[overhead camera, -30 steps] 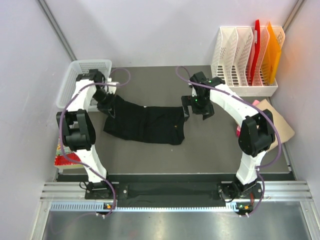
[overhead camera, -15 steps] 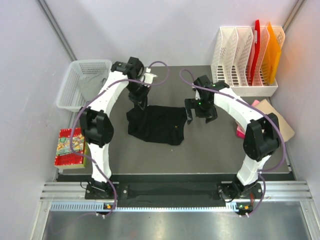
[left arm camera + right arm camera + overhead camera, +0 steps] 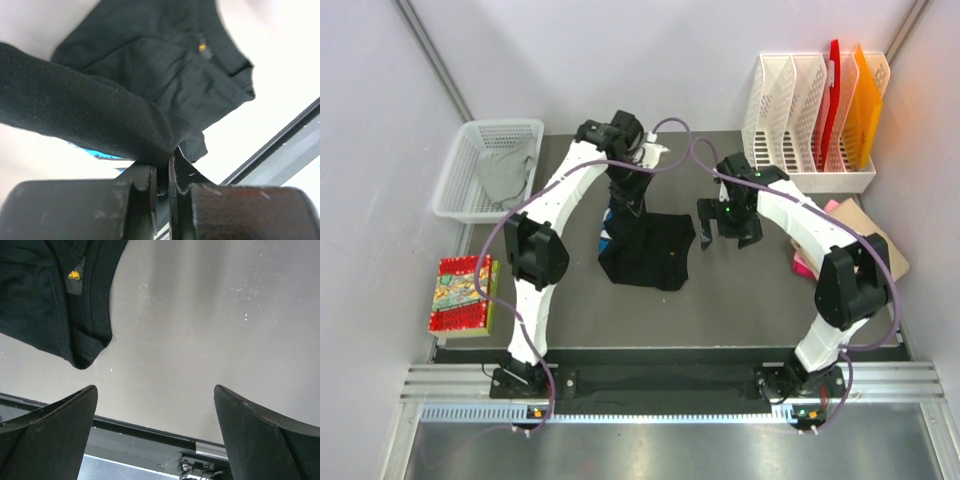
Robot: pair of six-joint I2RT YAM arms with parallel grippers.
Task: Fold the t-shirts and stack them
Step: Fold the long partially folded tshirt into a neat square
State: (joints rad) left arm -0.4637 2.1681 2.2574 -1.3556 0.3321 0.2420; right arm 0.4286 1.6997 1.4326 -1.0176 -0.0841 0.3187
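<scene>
Ample bare table surrounds the black t-shirt. Left gripper, pinching its edge, has carried it across the shirt; right gripper gapes alongside.

Soft, even overhead light fills the top view; the grey desk shows only faint shadows around the black t-shirt. From the left wrist, the desk beyond the black t-shirt burns out to white, while the left gripper sits dark and blurred. From the right wrist, pale glare streaks the desk beside the black t-shirt; the right gripper is a soft-edged silhouette.
</scene>
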